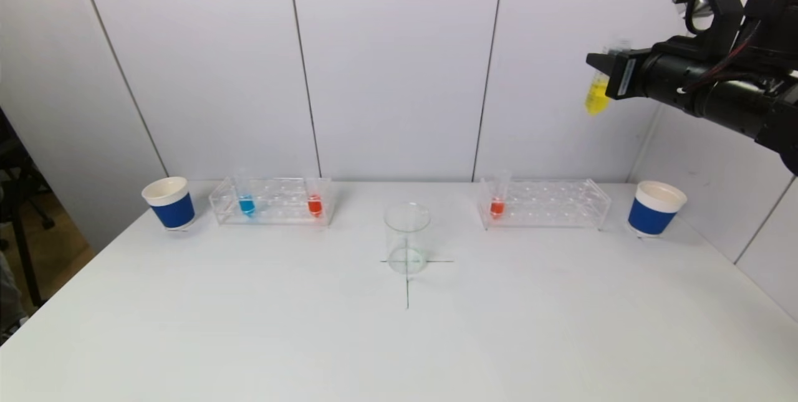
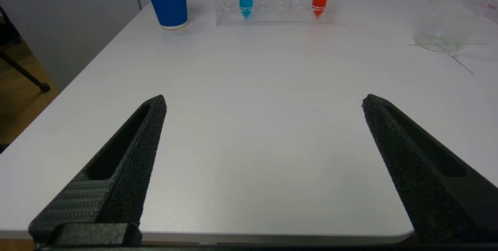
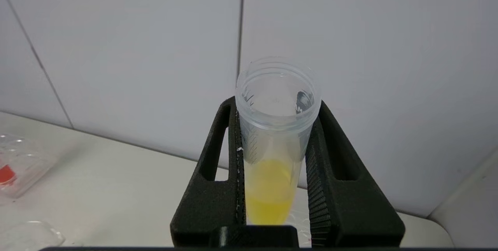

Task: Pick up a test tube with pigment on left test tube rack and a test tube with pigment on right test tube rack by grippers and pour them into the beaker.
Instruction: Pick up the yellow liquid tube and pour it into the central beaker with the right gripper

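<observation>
Right gripper (image 3: 275, 165) pinching yellow tube (image 3: 272, 142) below rim, raised high above right rack (image 1: 545, 202), well apart from beaker (image 1: 407, 237). Tube light, smooth, likely slippery; open mouth, spill risk. Left gripper (image 2: 264, 103) spread wide, empty, low over table (image 2: 253, 126).

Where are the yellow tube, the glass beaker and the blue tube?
yellow tube (image 3: 272, 188): right wrist view, on its yellow liquid between the jaws.
glass beaker (image 1: 407, 237): head view, on its clear wall.
blue tube (image 2: 246, 2): left wrist view, on its blue liquid.
</observation>
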### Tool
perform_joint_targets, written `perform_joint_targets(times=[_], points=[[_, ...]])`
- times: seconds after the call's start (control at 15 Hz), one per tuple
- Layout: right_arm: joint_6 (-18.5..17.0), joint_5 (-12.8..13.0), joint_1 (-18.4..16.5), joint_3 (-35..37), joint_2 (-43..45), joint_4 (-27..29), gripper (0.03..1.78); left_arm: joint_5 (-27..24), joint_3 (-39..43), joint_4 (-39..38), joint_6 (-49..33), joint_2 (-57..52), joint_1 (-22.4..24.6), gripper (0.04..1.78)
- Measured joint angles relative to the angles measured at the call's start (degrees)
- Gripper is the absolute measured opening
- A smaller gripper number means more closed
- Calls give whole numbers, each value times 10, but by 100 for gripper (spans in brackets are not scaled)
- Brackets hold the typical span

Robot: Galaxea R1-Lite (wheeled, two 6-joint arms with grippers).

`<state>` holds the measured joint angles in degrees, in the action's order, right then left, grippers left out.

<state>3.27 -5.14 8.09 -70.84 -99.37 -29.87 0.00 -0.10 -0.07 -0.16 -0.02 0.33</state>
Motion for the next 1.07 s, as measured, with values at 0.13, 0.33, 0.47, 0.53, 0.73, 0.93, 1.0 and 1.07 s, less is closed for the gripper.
perform_joint_targets(times=[0.13,0.33,0.47,0.53,0.73,0.93,1.0,1.07], points=[[10,2,27,-10,15,20,50,0,0,0,0,0,0,176],[33,8,68,-15,28,22,50,0,0,0,0,0,0,176],[49,11,91,-19,29,21,50,0,0,0,0,0,0,176],[55,7,100,-21,28,15,50,0,0,0,0,0,0,176],[80,4,123,-34,19,9,50,0,0,0,0,0,0,176],[114,2,153,-39,7,9,50,0,0,0,0,0,0,176],[121,0,160,-39,1,4,50,0,0,0,0,0,0,176],[135,-6,169,-39,-7,-11,50,0,0,0,0,0,0,176]])
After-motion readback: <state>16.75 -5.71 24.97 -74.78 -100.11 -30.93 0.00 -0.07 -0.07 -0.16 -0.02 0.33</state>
